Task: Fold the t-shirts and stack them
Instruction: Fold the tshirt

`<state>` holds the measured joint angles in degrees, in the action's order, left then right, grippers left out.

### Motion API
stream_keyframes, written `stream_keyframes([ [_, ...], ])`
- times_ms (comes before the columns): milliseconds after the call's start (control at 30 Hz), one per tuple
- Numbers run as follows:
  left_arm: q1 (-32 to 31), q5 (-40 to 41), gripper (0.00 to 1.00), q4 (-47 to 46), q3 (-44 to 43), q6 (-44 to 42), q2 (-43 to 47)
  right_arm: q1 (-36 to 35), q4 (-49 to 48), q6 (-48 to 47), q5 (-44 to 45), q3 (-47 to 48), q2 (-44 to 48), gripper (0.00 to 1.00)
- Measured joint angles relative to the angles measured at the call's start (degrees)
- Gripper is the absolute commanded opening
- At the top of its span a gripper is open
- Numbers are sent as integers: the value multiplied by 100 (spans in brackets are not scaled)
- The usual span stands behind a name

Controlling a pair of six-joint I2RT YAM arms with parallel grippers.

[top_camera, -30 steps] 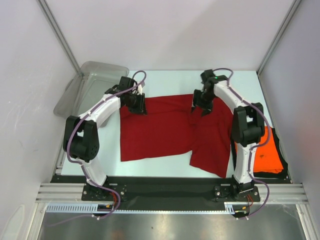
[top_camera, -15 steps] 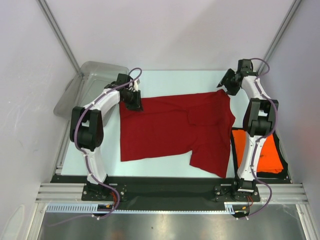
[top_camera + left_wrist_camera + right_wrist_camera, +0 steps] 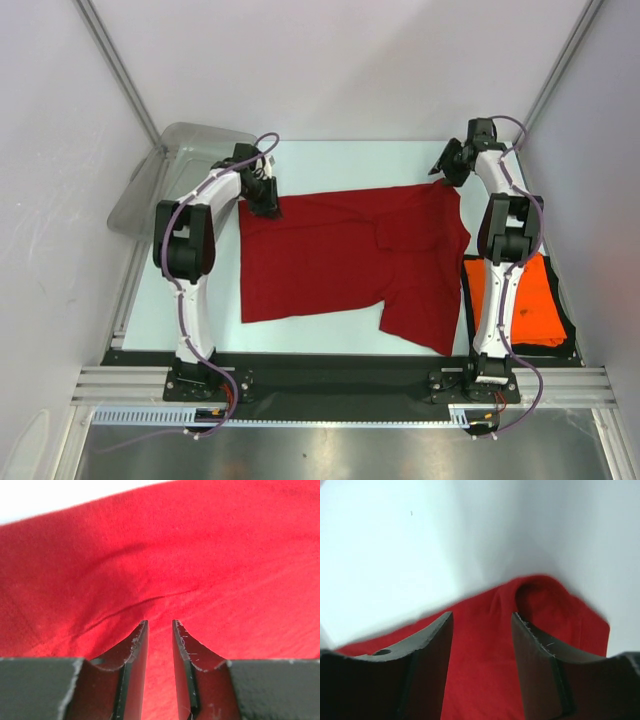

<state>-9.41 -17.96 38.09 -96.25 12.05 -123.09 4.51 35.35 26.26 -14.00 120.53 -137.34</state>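
We see the dark red t-shirt spread on the table, and the bright orange t-shirt at the near right beside the right arm. The left gripper hovers empty over the red shirt's far left corner with nearly closed jaws. The right gripper hovers, jaws apart and holding nothing, over its far right corner. The translucent grey tub sits far left, with both shirts outside it.
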Motion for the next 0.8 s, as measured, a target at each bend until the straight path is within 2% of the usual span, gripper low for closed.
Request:
stream_keyframes([
  [100, 0, 22, 30, 20, -105, -2, -122, 13, 39, -4, 9, 260, -173, 55],
  [533, 7, 118, 30, 118, -107, 11, -247, 87, 120, -190, 125, 264, -203, 52],
  [733, 26, 127, 30, 168, -179, 146, -369, 98, 101, -256, 129, 476, -533, 36],
  [767, 31, 125, 30, 192, -212, 153, -398, 101, 85, -254, 151, 487, -584, 24],
  [800, 35, 125, 30, 225, -249, 164, -420, 103, 83, -254, 177, 487, -632, 19],
])
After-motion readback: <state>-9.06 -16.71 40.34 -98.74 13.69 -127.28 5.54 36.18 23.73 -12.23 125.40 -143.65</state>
